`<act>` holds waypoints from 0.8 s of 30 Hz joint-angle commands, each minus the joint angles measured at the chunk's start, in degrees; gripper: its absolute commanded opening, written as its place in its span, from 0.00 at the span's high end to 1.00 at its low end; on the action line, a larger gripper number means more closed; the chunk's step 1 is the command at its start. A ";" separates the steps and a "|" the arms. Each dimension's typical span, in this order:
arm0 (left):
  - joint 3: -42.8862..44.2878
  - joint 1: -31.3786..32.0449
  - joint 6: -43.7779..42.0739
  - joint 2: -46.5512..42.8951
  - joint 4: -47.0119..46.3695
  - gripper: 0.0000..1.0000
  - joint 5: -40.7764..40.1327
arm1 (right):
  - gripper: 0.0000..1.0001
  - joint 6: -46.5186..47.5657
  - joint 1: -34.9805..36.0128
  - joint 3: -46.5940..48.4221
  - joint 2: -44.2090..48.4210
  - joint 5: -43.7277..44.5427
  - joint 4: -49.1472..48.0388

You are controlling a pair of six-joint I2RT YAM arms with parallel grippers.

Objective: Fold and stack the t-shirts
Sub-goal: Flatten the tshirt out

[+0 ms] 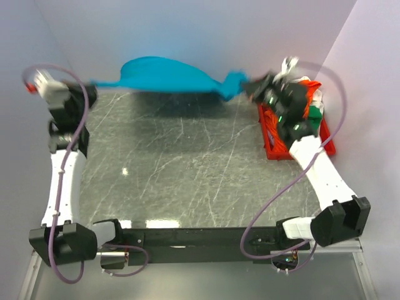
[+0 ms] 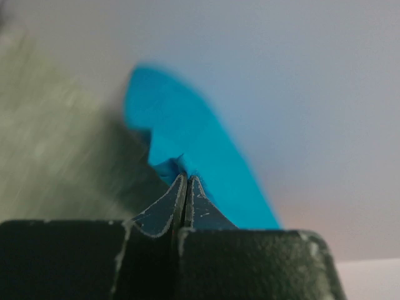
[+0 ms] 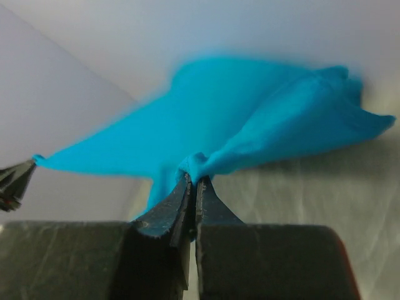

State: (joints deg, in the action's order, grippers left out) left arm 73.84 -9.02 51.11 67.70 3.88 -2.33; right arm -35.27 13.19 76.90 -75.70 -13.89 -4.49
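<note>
Well, above the far-left corner of the table (image 1: 187, 169) the left gripper (image 1: 92, 87) is raised off the marbled surface, clamped tight on one end of the teal-blue t-shirt (image 1: 169, 75). In the left wrist view its gripper (image 2: 186, 182) has both jaws pressed flat together with a fold of the blue cloth (image 2: 187, 137) caught at the tips, and the rest of the shirt runs away from it over the table's far edge.

From there the shirt hangs in the air along the far edge of the table. It is stretched between the two arms and clear of the tabletop, with a broad belly of cloth swelling up against the pale wall (image 1: 187, 31) behind the table. Its outline is blurred in every view.

Above the table's far edge, right of the middle, the right gripper (image 1: 251, 87) pinches the other end. The right wrist view shows that gripper (image 3: 192, 180) closed on a bunched knot of the shirt (image 3: 250, 119), with the left gripper's tip (image 3: 15, 181) small at the far end of the taut edge.

Past it, along the table's right edge, sits a red plastic tray (image 1: 275, 140) with a heap of cloth (image 1: 314, 111) in it — green and white show behind the right arm.
</note>
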 commanded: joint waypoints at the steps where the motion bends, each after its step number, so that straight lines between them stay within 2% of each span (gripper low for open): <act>1: -14.57 -0.30 5.22 -3.44 1.39 0.99 3.46 | 0.96 -6.21 1.04 -20.74 4.41 -2.19 -5.77; 2: -22.00 -0.30 6.62 -6.06 0.96 1.00 3.82 | 0.90 -8.39 1.40 -24.83 5.47 -2.63 -6.40; 4: -28.99 -0.30 7.94 -8.54 0.86 0.99 3.65 | 0.84 -9.99 2.45 -36.05 5.74 -4.12 -9.74; 5: -34.94 -0.30 8.47 -10.64 0.78 0.99 3.21 | 0.76 -11.22 2.71 -39.43 5.22 -4.30 -10.62; 7: -39.55 -0.47 8.65 -13.28 2.69 1.00 2.51 | 0.69 -14.03 3.76 -47.93 4.16 -7.98 -16.30; 10: -44.92 -0.65 8.30 -15.66 5.60 0.99 -0.65 | 0.58 -14.39 6.39 -54.29 3.19 -7.21 -16.87; 11: -46.32 -0.83 8.21 -16.11 7.00 0.98 -2.57 | 0.50 -14.65 7.02 -55.45 3.80 -6.68 -16.60; 14: -48.00 -0.83 8.39 -18.74 10.34 0.87 -4.87 | 0.40 -14.66 9.91 -57.39 8.44 -4.14 -13.36; 18: -48.09 -0.83 8.04 -22.78 13.43 0.76 -7.42 | 0.37 -13.69 12.21 -55.46 18.20 6.66 1.55; 21: -47.04 -0.92 7.86 -25.16 16.14 0.76 -8.65 | 0.31 -11.94 12.21 -53.53 24.19 15.80 8.33; 24: -46.07 -0.92 8.30 -26.65 19.13 0.75 -9.71 | 0.29 -9.22 11.95 -50.19 23.85 20.12 12.12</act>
State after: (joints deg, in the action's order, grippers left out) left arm 25.69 -9.67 59.29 42.37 19.31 -9.21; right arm -47.59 25.28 22.98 -51.70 -3.22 0.64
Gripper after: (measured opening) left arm 0.247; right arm 0.705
